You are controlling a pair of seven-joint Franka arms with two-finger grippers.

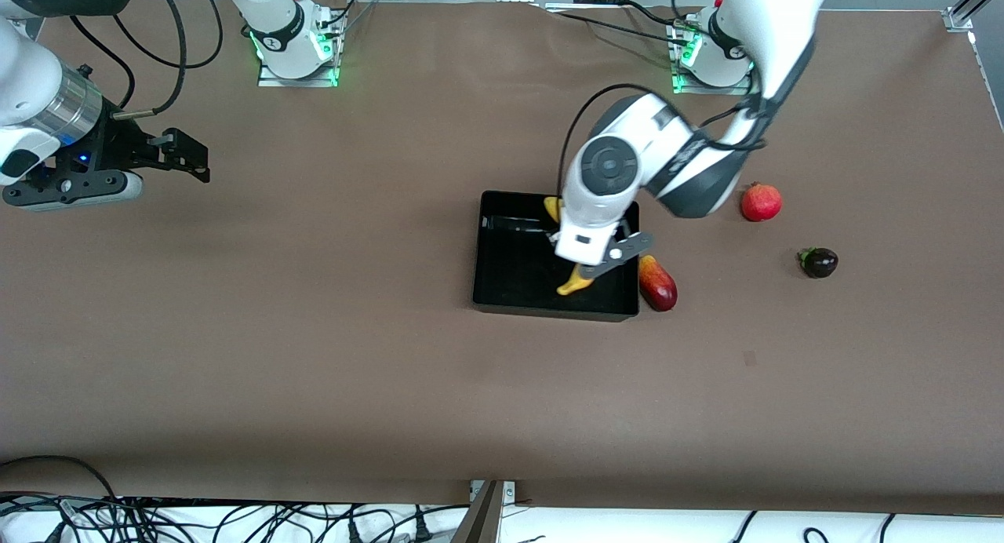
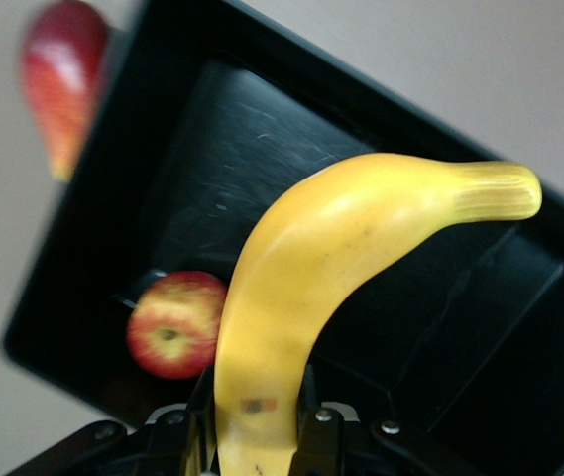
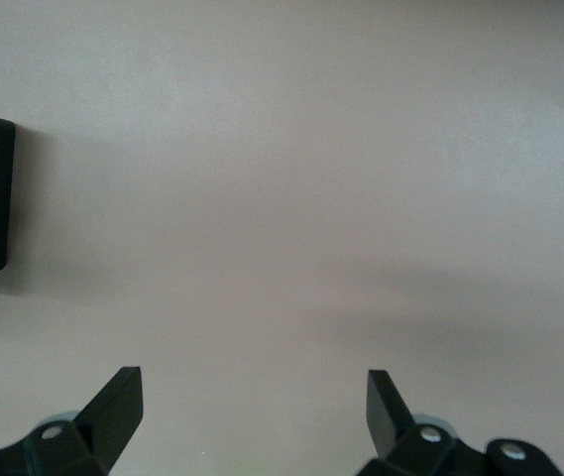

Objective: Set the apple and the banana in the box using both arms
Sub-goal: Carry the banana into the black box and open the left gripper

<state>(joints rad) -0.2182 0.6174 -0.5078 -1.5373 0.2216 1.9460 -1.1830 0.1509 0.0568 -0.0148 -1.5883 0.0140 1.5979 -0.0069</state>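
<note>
Red-yellow mango (image 1: 657, 284), red pomegranate (image 1: 761, 202) and a dark, perhaps eggplant-like fruit (image 1: 819, 261) on brown table (image 1: 314, 355).

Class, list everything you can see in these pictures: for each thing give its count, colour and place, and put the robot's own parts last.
box: one, black, mid-table
apple: one, red with yellow, inside the box
banana: one, yellow, gripped above the box
mango: one, red and yellow, beside the box toward the left arm's end
pomegranate: one, red, on the table farther from the front camera than the mango
dark fruit: one, purple-black, nearer to the front camera than the pomegranate
table: one, brown
left gripper: one, black, over the box, shut on the banana
right gripper: one, black, open, waiting above bare table at the right arm's end
</note>
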